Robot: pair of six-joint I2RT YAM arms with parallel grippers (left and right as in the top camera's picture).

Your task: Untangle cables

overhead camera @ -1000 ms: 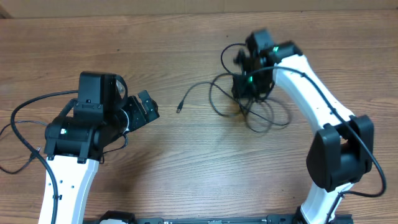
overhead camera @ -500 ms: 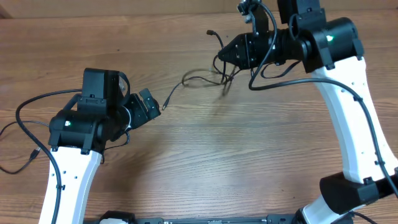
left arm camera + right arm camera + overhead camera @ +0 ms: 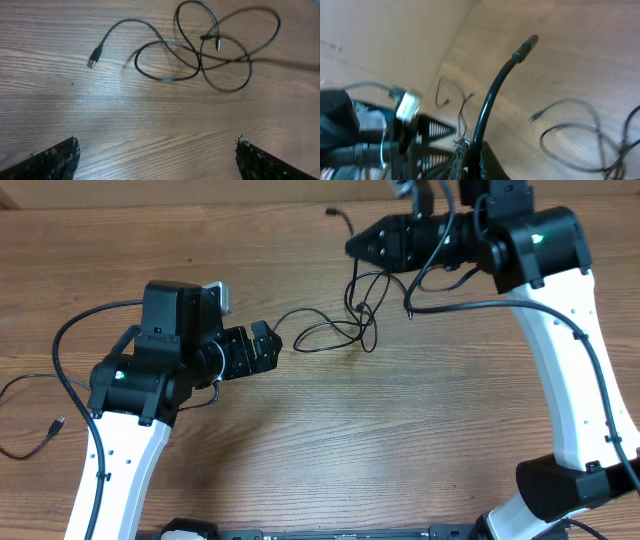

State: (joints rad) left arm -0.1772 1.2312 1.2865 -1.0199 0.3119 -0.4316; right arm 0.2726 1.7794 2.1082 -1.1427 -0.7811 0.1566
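While the right arm arches high beyond the cable tangle (image 3: 340, 332), right claw (image 3: 352, 248) clamped on one cable (image 3: 487, 97), left claw (image 3: 270, 345) gapes wide beside the tangle's USB plug (image 3: 92, 57); loops lie on the surface (image 3: 400, 440).

A wooden table (image 3: 330, 450) fills nearly the whole overhead view, its brown grain running in long streaks from left to right, with a soft sheen of light near its middle. The left wrist view shows a tiny dark speck (image 3: 72, 83) on the table's surface. Along the table's far edge stands a plain tan board (image 3: 200, 190), cardboard-like, with faint print at its left in the right wrist view.
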